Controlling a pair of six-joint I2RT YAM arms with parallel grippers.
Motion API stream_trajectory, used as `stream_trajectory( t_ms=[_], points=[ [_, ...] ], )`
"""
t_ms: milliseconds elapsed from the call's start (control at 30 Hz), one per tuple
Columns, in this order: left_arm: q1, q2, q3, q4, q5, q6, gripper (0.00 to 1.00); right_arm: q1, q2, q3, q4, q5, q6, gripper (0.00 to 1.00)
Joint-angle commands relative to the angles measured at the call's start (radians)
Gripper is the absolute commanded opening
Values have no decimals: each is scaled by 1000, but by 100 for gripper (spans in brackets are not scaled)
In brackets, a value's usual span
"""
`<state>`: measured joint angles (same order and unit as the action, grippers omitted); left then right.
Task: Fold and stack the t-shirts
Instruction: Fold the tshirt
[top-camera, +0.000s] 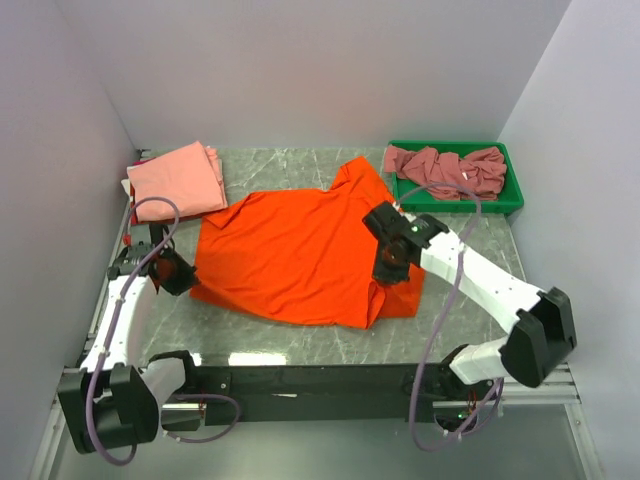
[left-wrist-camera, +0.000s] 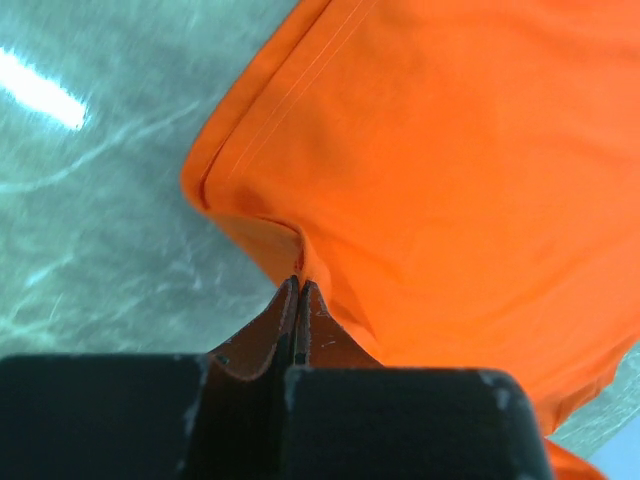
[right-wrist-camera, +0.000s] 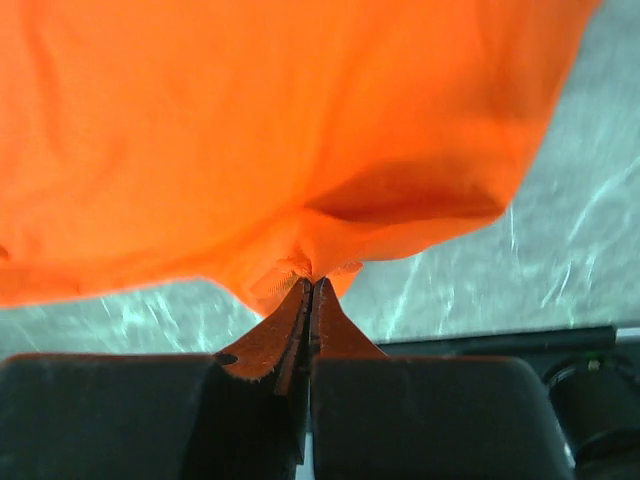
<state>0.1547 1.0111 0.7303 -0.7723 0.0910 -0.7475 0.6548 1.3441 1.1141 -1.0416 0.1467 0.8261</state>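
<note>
Across the middle of the surface lies the orange t-shirt, spread mostly flat. Its long axis runs left to right, dipping a little toward the near right. One pointed part sticks out toward the far side, close to the bin; I can't tell whether it is a sleeve or a corner. Along the near right the cloth looks doubled over on itself.

From overhead, the left gripper sits at the shirt's left edge and the right gripper over its right end, so the shirt stretches between them. That view doesn't show how the jaws stand. The wrist cameras do. On the left, the fingers are pressed together with a small pinch of orange hem caught at their tips, and the seamed edge runs away up and to the right over bare marble. On the right, the fingers are likewise closed tight on a bunched fold. There the cloth hangs over and above the tips, lifted off the surface beneath.

Further out, a folded salmon-pink t-shirt rests at the far left corner, right up against the orange one. At the far right, crumpled mauve t-shirts fill the green bin
</note>
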Motion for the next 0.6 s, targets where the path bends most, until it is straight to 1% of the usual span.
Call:
stream_trajectory(
  t_ms=[0,300,400,567],
  points=[
    [12,33,52,91,24,33,0,-47,58,96,31,50,-105,0],
    [85,204,113,197,110,62,1,-135,278,317,25,83,-208,0],
    [89,262,145,223,147,66,1,-150,349,406,6,100,-232,0],
    [98,336,185,241,162,79,1,-176,460,561,-51,129,-265,0]
  ],
)
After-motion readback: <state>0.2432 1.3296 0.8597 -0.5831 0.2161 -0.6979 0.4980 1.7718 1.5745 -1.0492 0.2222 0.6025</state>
